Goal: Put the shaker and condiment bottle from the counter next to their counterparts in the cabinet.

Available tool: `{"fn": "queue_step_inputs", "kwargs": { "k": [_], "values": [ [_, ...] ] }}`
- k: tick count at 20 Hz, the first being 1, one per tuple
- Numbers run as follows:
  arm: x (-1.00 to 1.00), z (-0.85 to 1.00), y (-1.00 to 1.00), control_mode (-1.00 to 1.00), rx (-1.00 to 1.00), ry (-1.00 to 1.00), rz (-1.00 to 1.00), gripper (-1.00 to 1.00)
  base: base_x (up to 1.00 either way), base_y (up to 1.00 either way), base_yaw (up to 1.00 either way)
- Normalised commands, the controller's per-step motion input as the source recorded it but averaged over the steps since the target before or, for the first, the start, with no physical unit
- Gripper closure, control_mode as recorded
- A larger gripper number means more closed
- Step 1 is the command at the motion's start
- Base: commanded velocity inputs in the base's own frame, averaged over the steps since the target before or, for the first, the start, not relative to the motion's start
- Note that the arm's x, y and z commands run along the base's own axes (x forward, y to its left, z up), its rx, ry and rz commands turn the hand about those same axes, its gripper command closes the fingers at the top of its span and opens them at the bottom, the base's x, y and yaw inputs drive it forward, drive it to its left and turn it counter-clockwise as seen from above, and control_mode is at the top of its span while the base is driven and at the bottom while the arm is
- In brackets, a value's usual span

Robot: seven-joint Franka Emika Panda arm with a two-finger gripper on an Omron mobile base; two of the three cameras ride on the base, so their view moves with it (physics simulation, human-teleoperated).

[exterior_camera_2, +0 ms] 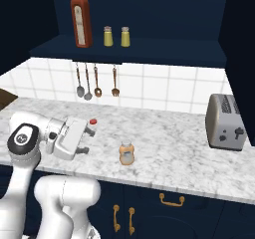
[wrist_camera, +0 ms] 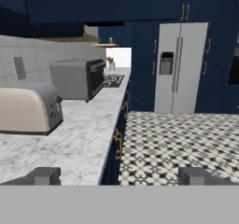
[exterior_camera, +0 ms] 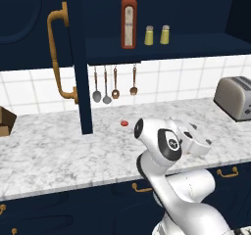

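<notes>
Two small yellow shakers stand side by side on the cabinet shelf. One shaker is on the right and its twin on the left. The tall red bottle with a green cap stands left of them. The squat peach-orange condiment bottle stands upright near the counter's front edge. My gripper hovers low over the counter, a short way left of that bottle. It lies level and points right, open with nothing between its fingertips. From the other side, shaker, twin and red bottle show alike.
A silver toaster stands at the counter's right end. Utensils hang under the cabinet on the tiled wall. A small red thing lies on the counter behind my hand. The open cabinet door juts out at left. A fridge stands further along.
</notes>
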Motion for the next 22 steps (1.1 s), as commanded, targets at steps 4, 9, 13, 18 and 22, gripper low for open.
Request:
{"fn": "queue_step_inputs", "kwargs": {
  "k": [4, 9, 13, 18, 22],
  "values": [
    [0.11, -0.53, -0.1, -1.0, -0.01, 0.0, 0.15, -1.0, 0.0, 0.0, 0.0],
    [0.12, -0.48, -0.1, -1.0, -0.02, 0.0, 0.1, -1.0, 0.0, 0.0, 0.0],
    [0.23, -0.54, -0.22, -1.0, 0.0, 0.0, 0.14, -1.0, 0.0, 0.0, 0.0],
    [0.2, -0.44, -0.22, -1.0, 0.0, 0.0, 0.15, -1.0, 0.0, 0.0, 0.0],
    [0.02, -0.63, -0.16, -1.0, -0.02, 0.0, 0.11, -1.0, 0.0, 0.0, 0.0]
  ]
}}
